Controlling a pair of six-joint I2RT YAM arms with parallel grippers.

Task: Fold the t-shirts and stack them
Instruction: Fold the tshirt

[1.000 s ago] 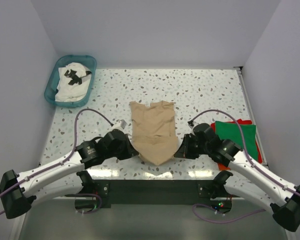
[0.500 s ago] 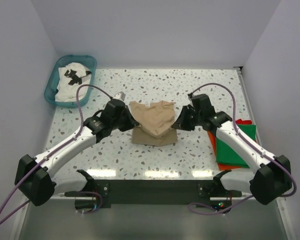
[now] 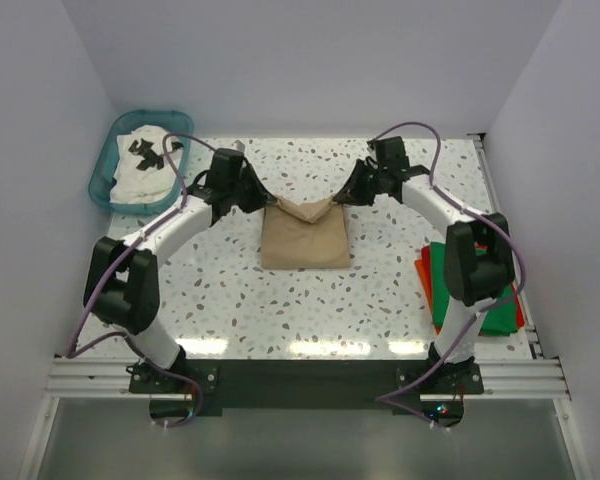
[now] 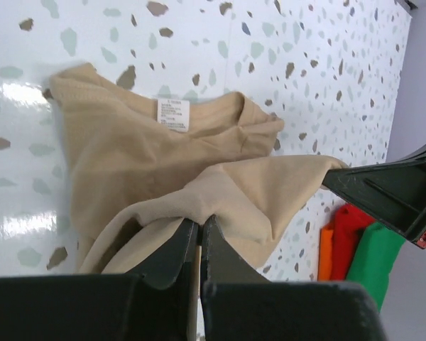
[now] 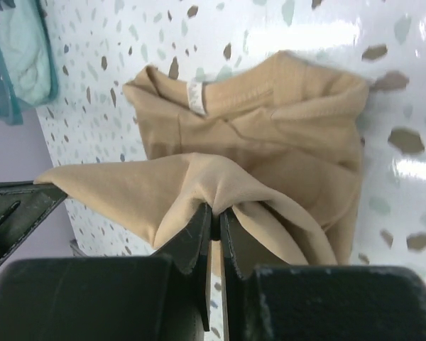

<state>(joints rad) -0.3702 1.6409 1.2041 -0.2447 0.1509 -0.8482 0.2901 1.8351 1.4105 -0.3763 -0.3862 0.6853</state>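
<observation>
**Both grippers pinched on the tan t-shirt's raised edge**

My left gripper (image 4: 200,224) is closed hard. Its two dark fingers are pressed together on a bunched corner of the tan t-shirt (image 4: 128,156). My right gripper (image 5: 214,213) is clamped just as tightly on the opposite corner of the same edge. The cloth between them hangs in a shallow sag, held up off the rest of the shirt.

Beneath that raised edge, the neck opening lies on the tabletop (image 3: 400,270). A small white label (image 4: 173,114) is sewn inside the collar. It carries faint grey print, too small and soft for me to read.

From above, both my arms reach toward the far half of the tabletop. The left gripper is at the shirt's far-left corner and the right gripper at its far-right corner. The rest of the shirt rests in the middle as a roughly square folded bundle.

Well apart from it, at the right edge, the green t-shirt (image 3: 500,312) lies folded on the red-orange t-shirt (image 3: 421,275), whose edges show beside it. My right arm crosses over part of that pile.

In the far-left corner stands the teal basket (image 3: 101,165), holding the white t-shirt (image 3: 140,170). Its black print is crumpled, and I cannot make out any writing in it.
</observation>
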